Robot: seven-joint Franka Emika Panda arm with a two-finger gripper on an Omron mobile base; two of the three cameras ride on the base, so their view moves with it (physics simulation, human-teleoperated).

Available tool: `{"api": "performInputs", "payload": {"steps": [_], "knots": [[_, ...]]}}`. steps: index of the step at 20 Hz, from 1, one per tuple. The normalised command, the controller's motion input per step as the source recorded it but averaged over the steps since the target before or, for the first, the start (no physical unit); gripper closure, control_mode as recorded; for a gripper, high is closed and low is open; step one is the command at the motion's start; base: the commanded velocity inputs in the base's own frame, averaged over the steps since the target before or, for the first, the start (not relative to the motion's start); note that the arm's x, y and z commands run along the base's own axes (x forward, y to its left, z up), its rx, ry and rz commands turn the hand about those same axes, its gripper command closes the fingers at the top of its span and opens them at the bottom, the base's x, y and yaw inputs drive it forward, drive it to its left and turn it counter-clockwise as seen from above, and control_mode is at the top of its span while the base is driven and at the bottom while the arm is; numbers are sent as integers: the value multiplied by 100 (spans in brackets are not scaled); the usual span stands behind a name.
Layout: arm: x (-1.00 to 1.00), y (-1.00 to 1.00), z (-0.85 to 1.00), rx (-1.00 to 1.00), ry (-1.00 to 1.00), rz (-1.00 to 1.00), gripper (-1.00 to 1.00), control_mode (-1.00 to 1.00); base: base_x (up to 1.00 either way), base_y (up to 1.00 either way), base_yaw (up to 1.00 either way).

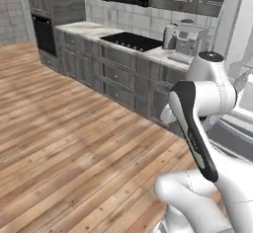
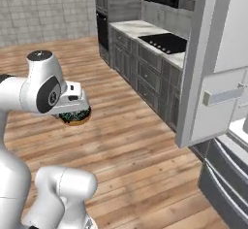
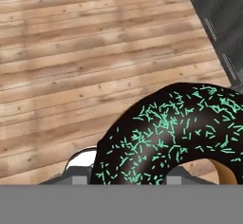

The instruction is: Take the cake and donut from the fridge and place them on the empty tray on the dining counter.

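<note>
Hand view shows the gripper (image 3: 128, 182) grasping the donut (image 3: 175, 137) above the wood floor (image 3: 71, 66), so carry it level and unhurried toward the tray.

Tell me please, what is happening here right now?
The robot arm holds the donut in its hand, above the wooden floor. The fridge stands at the right with its door open. The donut is out of the fridge and not yet set down anywhere.
</note>
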Motion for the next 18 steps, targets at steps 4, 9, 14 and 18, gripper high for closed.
{"api": "performInputs", "payload": {"steps": [4, 9, 14, 18], "knots": [[0, 0, 0, 0, 0, 0, 100, 100, -41, 74, 60], [0, 0, 0, 0, 0, 0, 100, 100, -39, 100, 18], [0, 0, 0, 0, 0, 0, 100, 100, -23, 100, 13], [0, 0, 0, 0, 0, 0, 100, 100, -12, 100, 14]]}}
